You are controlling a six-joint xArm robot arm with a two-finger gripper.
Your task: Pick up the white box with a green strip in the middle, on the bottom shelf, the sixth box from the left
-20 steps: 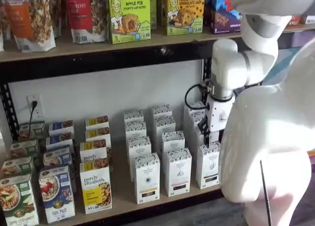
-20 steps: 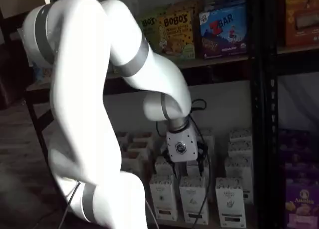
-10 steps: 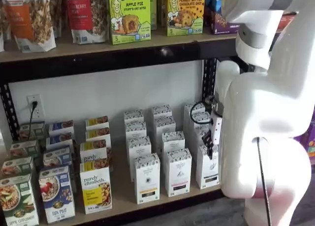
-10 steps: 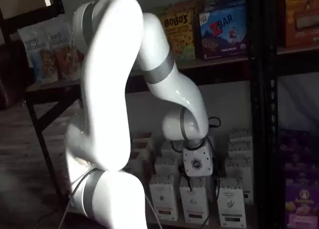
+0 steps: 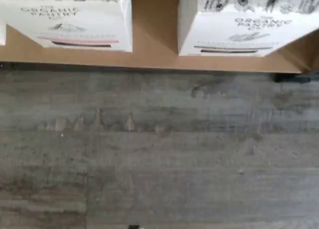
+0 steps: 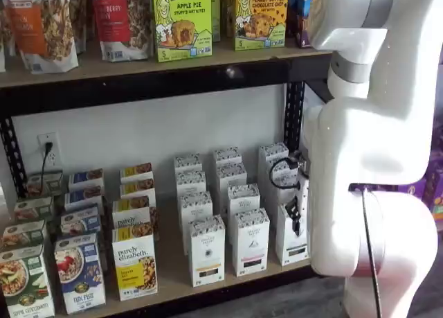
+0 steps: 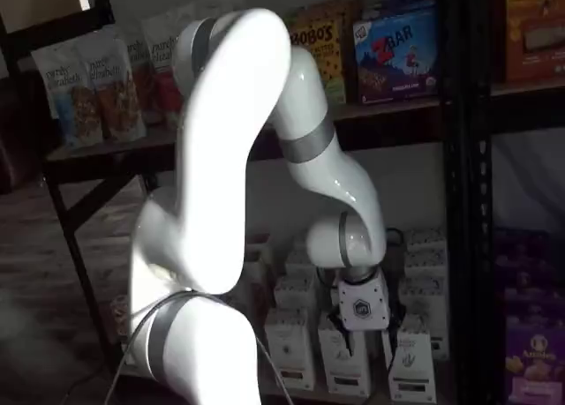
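Observation:
The white box (image 6: 291, 242) stands at the right end of the front row on the bottom shelf (image 6: 173, 269), partly hidden by my gripper. It also shows in a shelf view (image 7: 410, 363) and in the wrist view (image 5: 246, 24), with a speckled top and a faint greyish-green mark. My gripper (image 6: 295, 219) hangs low just in front of it, with the black fingers side-on. In a shelf view the gripper (image 7: 362, 333) sits low before the front row, between this box and its neighbour (image 7: 344, 365). A wide gap between the fingers shows plainly.
More white cartons (image 6: 207, 250) stand in rows behind and beside. Colourful cereal boxes (image 6: 135, 261) fill the shelf's left. A black upright (image 6: 296, 117) stands by the arm. The wrist view shows a second carton (image 5: 70, 19), the shelf's front edge (image 5: 154, 57) and grey floor (image 5: 159, 149).
The arm has folded downward and the gripper has sunk from above the third-row cartons to the level of the front row, close to the rightmost white box.

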